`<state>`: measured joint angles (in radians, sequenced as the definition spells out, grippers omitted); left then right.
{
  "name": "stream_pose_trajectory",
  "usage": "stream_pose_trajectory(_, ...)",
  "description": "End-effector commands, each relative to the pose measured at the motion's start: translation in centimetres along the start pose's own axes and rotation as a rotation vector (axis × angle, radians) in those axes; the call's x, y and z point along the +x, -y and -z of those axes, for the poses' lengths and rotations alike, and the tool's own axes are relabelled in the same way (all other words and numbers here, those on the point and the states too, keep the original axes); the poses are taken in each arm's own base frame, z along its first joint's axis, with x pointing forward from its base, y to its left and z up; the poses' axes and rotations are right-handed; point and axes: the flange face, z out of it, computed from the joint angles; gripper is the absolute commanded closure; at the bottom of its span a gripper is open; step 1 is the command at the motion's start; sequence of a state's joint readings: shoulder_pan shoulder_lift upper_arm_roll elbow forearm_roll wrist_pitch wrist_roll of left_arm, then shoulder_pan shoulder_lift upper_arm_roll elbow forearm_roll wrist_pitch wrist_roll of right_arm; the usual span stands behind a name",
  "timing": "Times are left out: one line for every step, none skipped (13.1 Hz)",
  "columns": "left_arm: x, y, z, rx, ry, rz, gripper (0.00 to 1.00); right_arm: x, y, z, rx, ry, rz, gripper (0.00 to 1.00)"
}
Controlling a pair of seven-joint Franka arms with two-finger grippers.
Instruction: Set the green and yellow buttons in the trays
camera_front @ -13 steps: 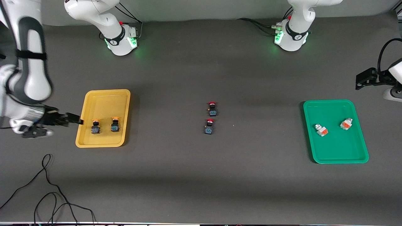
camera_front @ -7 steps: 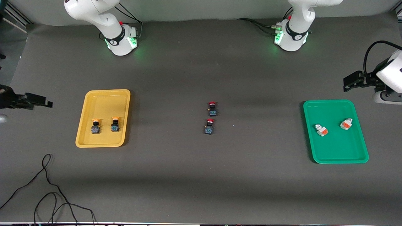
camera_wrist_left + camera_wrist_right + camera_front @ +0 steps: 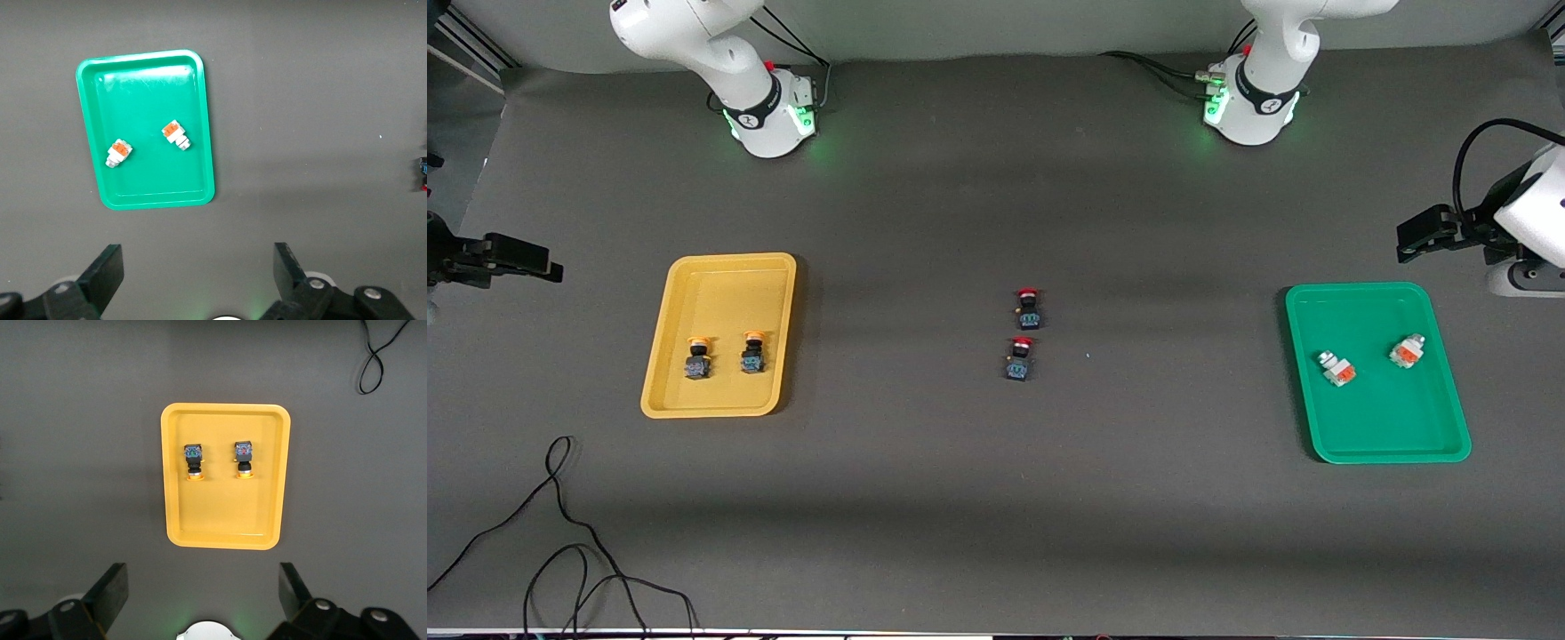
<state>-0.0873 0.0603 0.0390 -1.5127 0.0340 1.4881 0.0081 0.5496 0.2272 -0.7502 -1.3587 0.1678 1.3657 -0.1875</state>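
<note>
Both grippers, right gripper (image 3: 543, 267) and left gripper (image 3: 1409, 240), hung spread and empty at the table's ends, the yellow-capped buttons (image 3: 698, 357) lay in the yellow tray (image 3: 729, 267) and the whitish blocks (image 3: 1336, 368) in the green tray (image 3: 1352, 298), but sorting looked unfinished, with two red-capped buttons still to pick up.

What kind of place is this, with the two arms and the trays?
Probably a robotics lab bench: two Franka arm bases bolted at a dark mat-covered table, a yellow tray and green tray holding sorted buttons, and loose cables.
</note>
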Motion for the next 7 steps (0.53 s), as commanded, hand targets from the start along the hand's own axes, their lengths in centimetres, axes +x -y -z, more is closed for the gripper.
stream_pose_trajectory(-0.4, -0.4, 0.2, -0.011, -0.005, 0.019, 0.00, 0.2, 2.3, 0.4, -0.027, 0.007, -0.099, 0.00)
stream_pose_trajectory(-0.4, -0.6, 0.3, -0.012, -0.008, 0.048, 0.00, 0.2, 3.6, 0.4, -0.030, 0.006, -0.124, 0.00)
stream_pose_trajectory(-0.5, -0.6, 0.3, -0.017, -0.006, 0.072, 0.00, 0.2, 5.1, 0.4, -0.036, 0.006, -0.115, 0.00)
stream_pose_trajectory(-0.6, -0.8, 0.3, -0.017, -0.003, 0.070, 0.00, 0.2, 5.7, 0.4, -0.043, 0.006, -0.109, 0.00)
stream_pose_trajectory(-0.6, -0.7, 0.4, -0.018, -0.002, 0.075, 0.00, 0.2, 5.7, 0.4, -0.043, 0.006, -0.109, 0.00)
stream_pose_trajectory(-0.7, -0.7, 0.4, -0.018, 0.000, 0.076, 0.00, 0.2, 5.4, 0.4, -0.043, 0.006, -0.109, 0.00)
stream_pose_trajectory(-0.7, -0.7, 0.4, -0.018, 0.000, 0.076, 0.00, 0.1, 4.8, 0.4, -0.040, 0.006, -0.114, 0.00)
